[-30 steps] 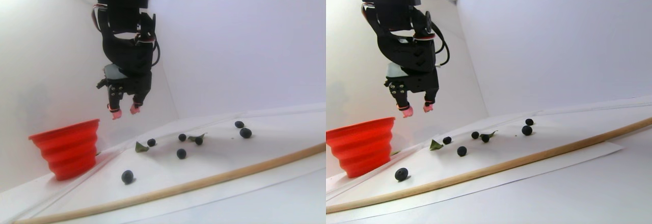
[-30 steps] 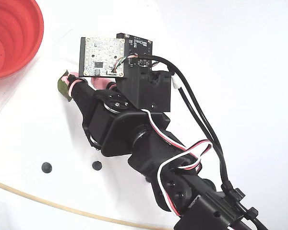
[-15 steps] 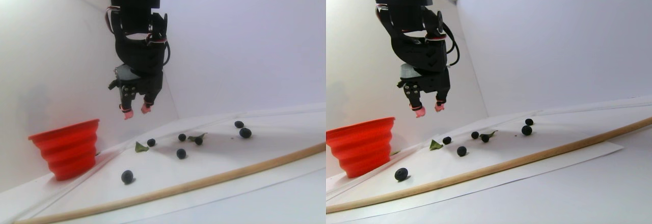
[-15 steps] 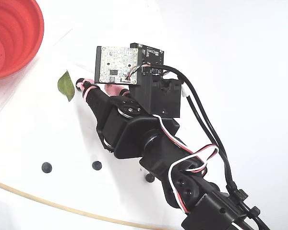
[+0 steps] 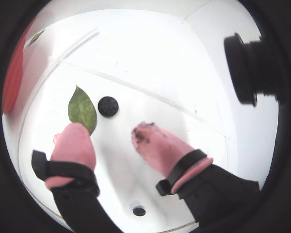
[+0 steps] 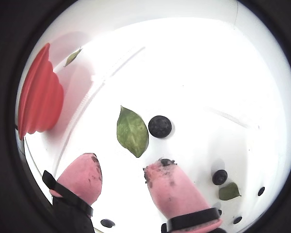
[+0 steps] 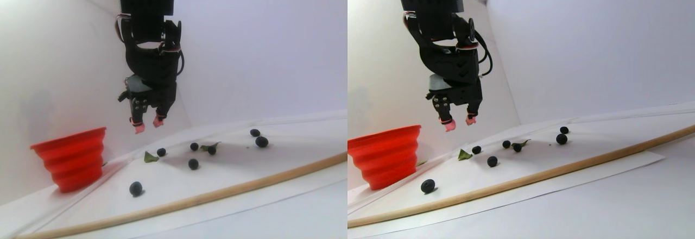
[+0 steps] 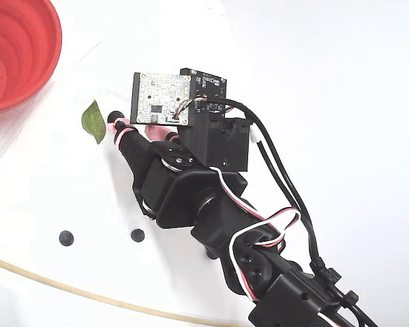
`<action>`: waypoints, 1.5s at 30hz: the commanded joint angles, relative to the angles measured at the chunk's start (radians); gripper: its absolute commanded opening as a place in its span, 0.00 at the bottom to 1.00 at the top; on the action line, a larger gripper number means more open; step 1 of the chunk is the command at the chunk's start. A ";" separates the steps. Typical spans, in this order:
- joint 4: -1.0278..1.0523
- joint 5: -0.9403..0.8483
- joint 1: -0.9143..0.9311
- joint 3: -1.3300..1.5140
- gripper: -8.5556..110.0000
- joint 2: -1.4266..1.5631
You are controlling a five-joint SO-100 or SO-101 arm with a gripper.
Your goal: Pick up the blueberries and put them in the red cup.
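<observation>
A white desk with white walls behind fills every view; a long wooden dowel lies across its near part in the stereo pair view.

The task looks to be in progress, with most of it left. In the fixed view the red cup sits at the upper left, with a small dark speck on its inner wall at the frame's left edge that may be a berry; I cannot tell. Several blueberries are scattered loose on the desk in the centre of the stereo pair view, one nearer the cup.

The gripper hangs above the desk, released and empty, its pink fingertips apart. In a wrist view the nearest blueberry lies just above centre, apart from both tips and just right of a green leaf.

The berries are round, so they have no long axis or heading to speak of. The cup stands upright, mouth up, wider at the rim than at the base. The leaf's long axis runs roughly up-down in that wrist view, tip toward the top of the frame.
</observation>
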 commanded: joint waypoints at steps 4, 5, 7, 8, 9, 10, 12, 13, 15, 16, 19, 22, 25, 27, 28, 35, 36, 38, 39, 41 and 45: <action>-0.025 -0.014 0.006 -0.135 0.23 -0.005; -0.025 -0.015 0.009 -0.144 0.23 -0.012; -0.025 -0.020 0.014 -0.158 0.23 -0.026; -0.025 -0.021 0.015 -0.166 0.23 -0.032; -0.025 -0.025 0.015 -0.173 0.23 -0.040; -0.025 -0.025 0.015 -0.183 0.23 -0.048; -0.025 -0.026 0.015 -0.193 0.23 -0.058; -0.025 -0.026 0.015 -0.201 0.23 -0.067; -0.025 -0.029 0.020 -0.213 0.23 -0.080; -0.025 -0.032 0.023 -0.221 0.23 -0.087; -0.025 -0.035 0.029 -0.245 0.23 -0.109; -0.025 -0.038 0.034 -0.262 0.23 -0.130; -0.025 -0.040 0.035 -0.279 0.23 -0.149; -0.025 -0.040 0.037 -0.290 0.23 -0.158; -0.025 -0.040 0.038 -0.298 0.23 -0.166; -0.025 -0.043 0.041 -0.347 0.23 -0.209; -0.025 -0.043 0.041 -0.351 0.23 -0.213; -0.025 -0.041 0.041 -0.364 0.23 -0.225; -0.025 -0.040 0.041 -0.370 0.23 -0.232; -0.025 -0.038 0.041 -0.380 0.23 -0.242; -0.025 -0.032 0.041 -0.402 0.23 -0.261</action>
